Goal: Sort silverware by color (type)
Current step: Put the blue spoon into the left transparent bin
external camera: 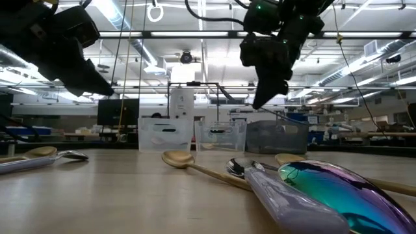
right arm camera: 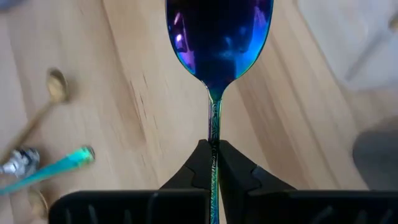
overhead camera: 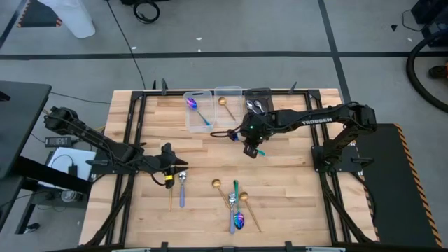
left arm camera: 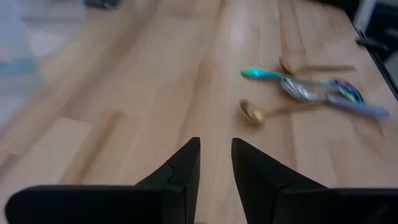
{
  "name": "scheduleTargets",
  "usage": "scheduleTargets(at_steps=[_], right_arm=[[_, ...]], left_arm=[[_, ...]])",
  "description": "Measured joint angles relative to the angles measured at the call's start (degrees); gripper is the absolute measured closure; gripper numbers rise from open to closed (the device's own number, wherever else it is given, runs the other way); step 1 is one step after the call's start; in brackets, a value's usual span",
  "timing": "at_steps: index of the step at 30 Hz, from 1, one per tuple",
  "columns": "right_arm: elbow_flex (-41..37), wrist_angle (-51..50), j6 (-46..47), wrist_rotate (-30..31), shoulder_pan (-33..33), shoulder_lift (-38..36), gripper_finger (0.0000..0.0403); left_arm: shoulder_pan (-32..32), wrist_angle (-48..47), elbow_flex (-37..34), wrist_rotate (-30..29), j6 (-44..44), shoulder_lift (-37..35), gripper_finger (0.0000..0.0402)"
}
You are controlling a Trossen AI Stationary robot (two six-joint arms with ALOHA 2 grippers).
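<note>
My right gripper (overhead camera: 252,145) hangs over the table's far middle, shut on an iridescent blue-purple spoon (right arm camera: 217,37) with a teal handle end (overhead camera: 261,151). My left gripper (left arm camera: 216,146) stands open at the left (overhead camera: 168,166), with nothing between its fingers. Just beside it a silver spoon (overhead camera: 182,186) and a gold utensil (overhead camera: 170,201) lie on the table. More silverware lies flat at the near middle: two gold spoons, a silver one (overhead camera: 232,203) and a teal-handled iridescent spoon (overhead camera: 239,221). My right gripper pinches the spoon's thin handle (right arm camera: 214,127) just behind the bowl, between its two fingertips. The fingers slant down and cross the handle, so the bowl sticks out past them. The spoon is lifted clear of the table.
Three bins stand in a row at the far edge: a clear one (overhead camera: 198,120) with a blue spoon, a clear one (overhead camera: 228,91) with a gold spoon, and a dark grey one (overhead camera: 257,92) with silver pieces. Bare wood lies between the arms.
</note>
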Motion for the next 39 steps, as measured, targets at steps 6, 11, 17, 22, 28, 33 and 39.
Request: scheduleTargets(at_steps=[6,11,17,22,28,33,39], right_arm=[[0.0,10.2,0.1,0.1,0.0,0.0,0.0387],[0.0,21.4,-1.5,0.2,0.0,0.0,0.0386],[0.0,33.2,-4.3,0.2,0.1,0.0,0.0386],[0.0,39.5,-4.5,0.2,0.2,-0.1,0.0386],[0.0,42.0,-4.5,-0.2,0.2,-0.1,0.0386],[0.0,46.0,-5.4,-0.7,0.2,-0.1,0.0386],[0.0,50.9,-7.5,-1.5,0.2,-0.1,0.0386]], left_arm=[[0.5,5.5,0.0,-8.7,2.0,0.0,0.0301],[3.2,13.0,0.0,-9.7,5.7,0.0,0.0301],[6.8,20.4,0.0,-9.6,7.7,0.0,0.0301],[9.7,24.3,0.0,-6.8,9.6,0.0,0.0301],[13.0,25.9,0.0,-4.4,10.2,0.0,0.029],[15.2,28.0,0.0,-1.3,10.5,0.0,0.0265],[17.6,32.0,0.0,-0.1,10.8,0.0,0.024]])
